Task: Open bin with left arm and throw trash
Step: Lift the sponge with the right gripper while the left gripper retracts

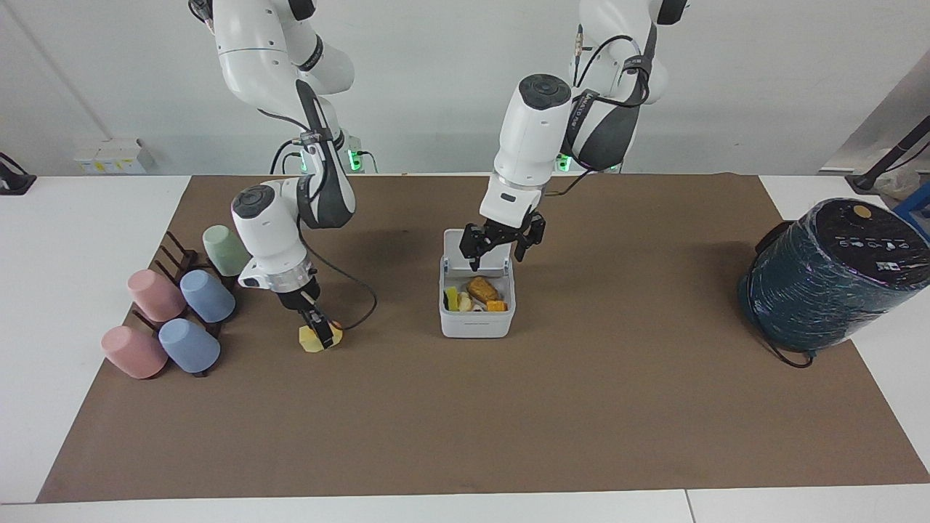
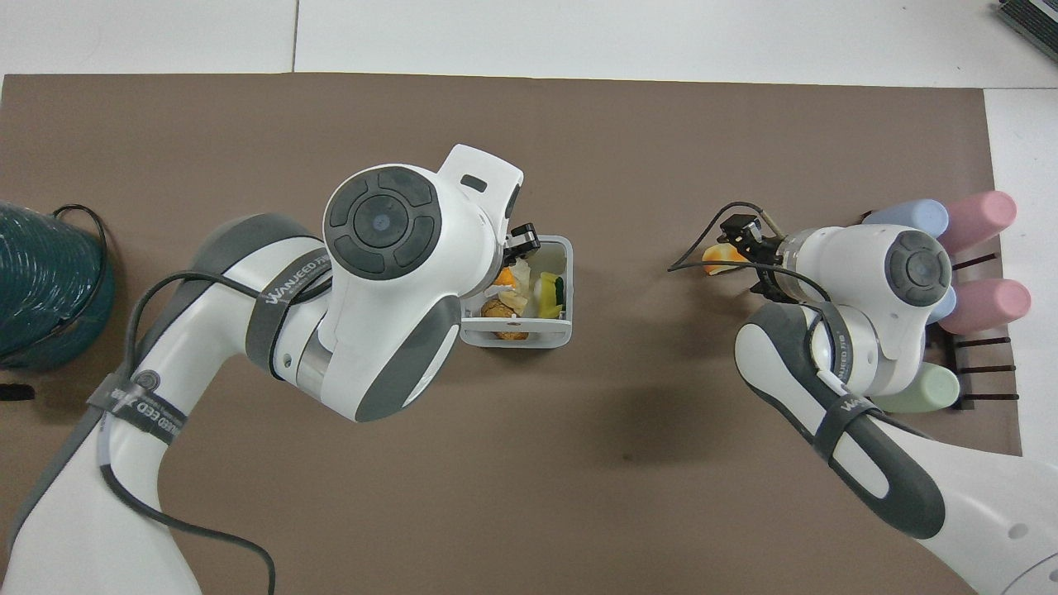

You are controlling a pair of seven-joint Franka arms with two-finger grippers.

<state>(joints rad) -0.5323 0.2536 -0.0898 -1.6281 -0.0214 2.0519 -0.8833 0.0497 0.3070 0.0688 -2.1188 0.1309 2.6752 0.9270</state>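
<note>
Left claw (image 1: 501, 250) hangs spread over the open bin (image 1: 476, 319); right claw (image 1: 317, 335) is closing around the yellow block (image 1: 314, 340) beside racked cups (image 1: 207, 295).

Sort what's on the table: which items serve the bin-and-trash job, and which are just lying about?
Job:
- small white square plastic bin, lid open, food scraps inside
- yellow block with an orange patch, on the mat
- left hand, open over the bin
- right hand, down at the yellow block

Lying about:
- pastel cups on a dark rack
- large dark teal wrapped cylinder
</note>
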